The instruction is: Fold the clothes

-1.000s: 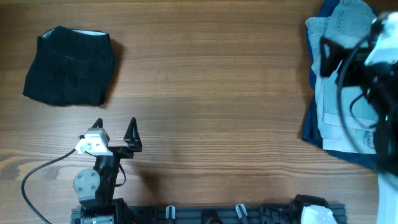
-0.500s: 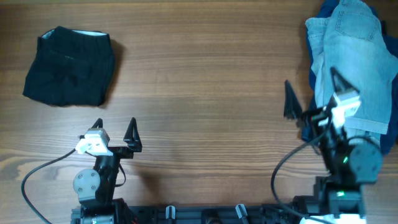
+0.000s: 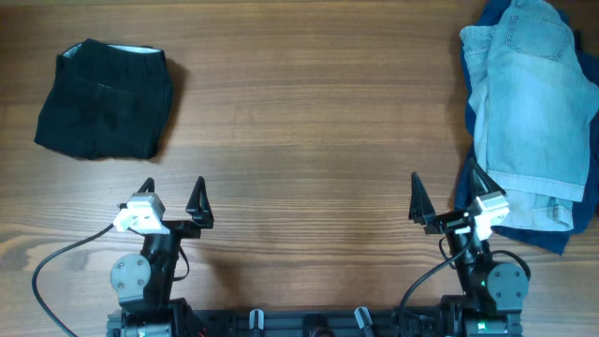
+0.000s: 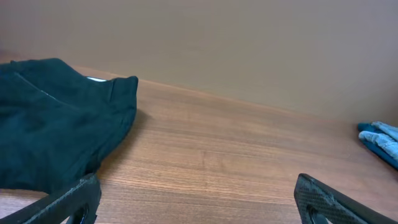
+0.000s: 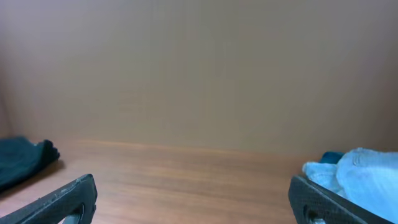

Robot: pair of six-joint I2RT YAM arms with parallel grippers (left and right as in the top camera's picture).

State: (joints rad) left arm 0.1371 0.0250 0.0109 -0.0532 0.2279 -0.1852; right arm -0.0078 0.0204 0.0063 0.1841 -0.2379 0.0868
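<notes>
The black shorts [image 3: 105, 101] lie folded at the table's far left, a pale waistband lining showing at their top edge; they also show in the left wrist view [image 4: 53, 140] and the right wrist view [image 5: 22, 160]. The light-blue denim shorts [image 3: 526, 103] lie folded at the far right on a navy garment [image 3: 524, 234]; the denim shows in the right wrist view [image 5: 360, 174]. My left gripper [image 3: 173, 195] is open and empty near the front edge, below the black shorts. My right gripper [image 3: 447, 195] is open and empty at the front right, beside the denim's lower left edge.
The wooden table [image 3: 309, 122] stretches between the two piles. The arm bases and a black rail [image 3: 309, 323] run along the front edge. A cable [image 3: 56, 267] loops by the left arm.
The right arm has drawn back from over the denim shorts to the front edge, its gripper open and empty. The left arm and the black shorts have not moved.
</notes>
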